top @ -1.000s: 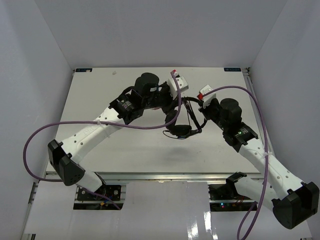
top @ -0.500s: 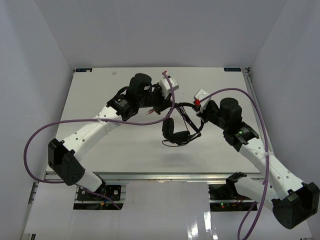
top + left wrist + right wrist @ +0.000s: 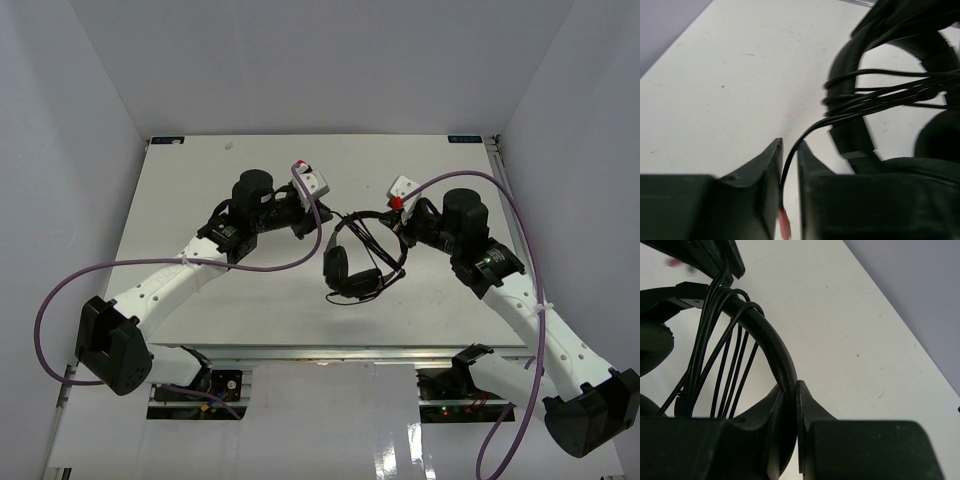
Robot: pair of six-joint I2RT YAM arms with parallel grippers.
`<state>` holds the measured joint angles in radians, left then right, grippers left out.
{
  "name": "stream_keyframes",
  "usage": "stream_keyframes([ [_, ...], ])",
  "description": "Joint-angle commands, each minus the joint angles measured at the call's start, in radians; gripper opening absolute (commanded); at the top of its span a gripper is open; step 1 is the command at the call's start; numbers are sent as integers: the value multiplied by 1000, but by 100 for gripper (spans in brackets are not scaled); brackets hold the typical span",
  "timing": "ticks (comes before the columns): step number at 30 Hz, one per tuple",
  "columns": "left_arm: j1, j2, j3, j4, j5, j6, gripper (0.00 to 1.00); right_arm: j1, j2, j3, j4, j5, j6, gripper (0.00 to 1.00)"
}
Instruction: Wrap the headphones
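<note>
The black headphones (image 3: 352, 262) hang just over the table's middle, between both arms. Several turns of the thin cord (image 3: 725, 355) lie wound round the headband (image 3: 771, 337). My right gripper (image 3: 789, 390) is shut on the headband, pinching the arch between its fingers at the right end (image 3: 400, 228). My left gripper (image 3: 789, 150) stands left of the headphones (image 3: 855, 135). The cord's free end (image 3: 805, 137) runs loosely between its slightly parted jaws, with a slim gap on the right side. A reddish tip (image 3: 784, 225) shows at the cord's end.
The white table (image 3: 200, 180) is walled by white panels on the left, back and right. Thick purple cables (image 3: 270, 265) (image 3: 520, 215) loop off the left arm and the right arm. The arm bases stand at the near edge.
My left arm has drawn back to the left, away from the headphones, and its jaws have eased apart round the cord. The headphones' arch still faces the upper right.
</note>
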<state>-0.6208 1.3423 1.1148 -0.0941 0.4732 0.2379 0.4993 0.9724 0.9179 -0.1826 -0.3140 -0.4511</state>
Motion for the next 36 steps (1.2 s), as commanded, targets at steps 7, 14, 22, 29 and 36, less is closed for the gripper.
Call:
stream_keyframes([
  [7, 90, -54, -133, 213, -24, -114, 64, -2, 11, 64, -57, -86, 82, 8],
  [14, 90, -155, -215, 171, -24, -124, 67, -4, 82, 60, -46, -19, 114, 8],
  [22, 92, -379, -308, 62, -160, -142, 68, -4, 248, 104, -27, 133, 144, 8],
  [29, 91, -645, -357, -45, -216, -325, 84, -5, 562, 280, 38, 399, 359, 8],
  [36, 90, -896, -462, -103, -254, -474, 92, -4, 808, 434, 104, 408, 421, 8],
])
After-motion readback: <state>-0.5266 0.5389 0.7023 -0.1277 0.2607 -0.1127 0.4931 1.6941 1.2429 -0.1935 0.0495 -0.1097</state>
